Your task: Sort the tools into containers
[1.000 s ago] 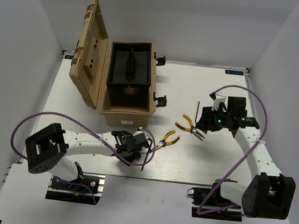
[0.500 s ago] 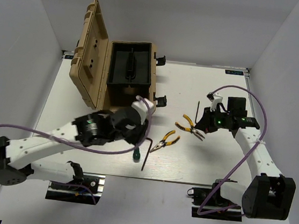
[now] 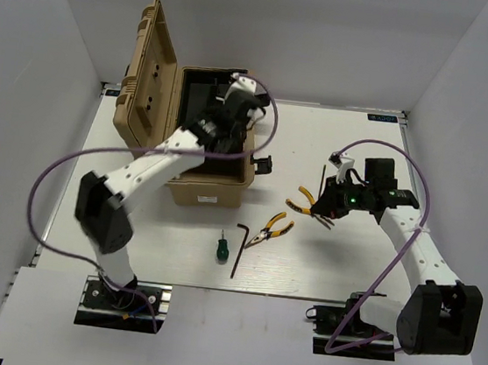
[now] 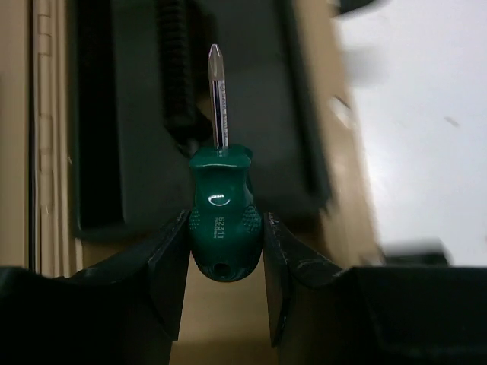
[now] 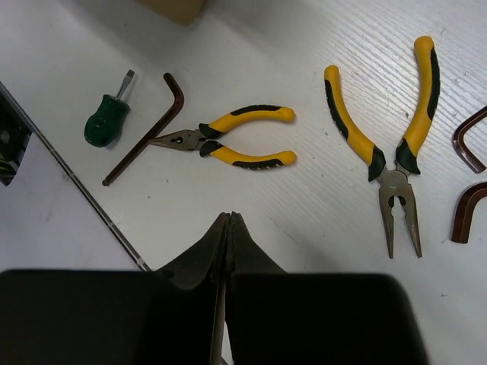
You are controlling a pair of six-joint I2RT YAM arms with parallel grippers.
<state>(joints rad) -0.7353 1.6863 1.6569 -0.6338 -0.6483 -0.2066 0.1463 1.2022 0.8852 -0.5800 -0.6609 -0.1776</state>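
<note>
The tan toolbox (image 3: 212,188) stands open, its lid (image 3: 149,84) upright and a black tray (image 4: 99,152) inside. My left gripper (image 3: 226,126) hangs over that tray, shut on a green-handled screwdriver (image 4: 224,209) whose tip points away from me. A second green screwdriver (image 3: 221,250), a black hex key (image 3: 238,248) and small yellow pliers (image 3: 272,230) lie on the table in front of the box. Larger yellow pliers (image 3: 306,205) lie further right. My right gripper (image 3: 329,205) hovers over them, shut and holding nothing. Another hex key (image 3: 324,176) lies just behind it.
White walls enclose the table (image 3: 323,262) on the left, back and right. The toolbox's black side latches (image 3: 262,163) stick out toward the middle. The right wrist view shows the table's front edge (image 5: 84,201) near the screwdriver (image 5: 106,122).
My left arm has swung up from the table's front to above the open toolbox, carrying a green screwdriver. My right gripper has shut and shifted slightly left.
</note>
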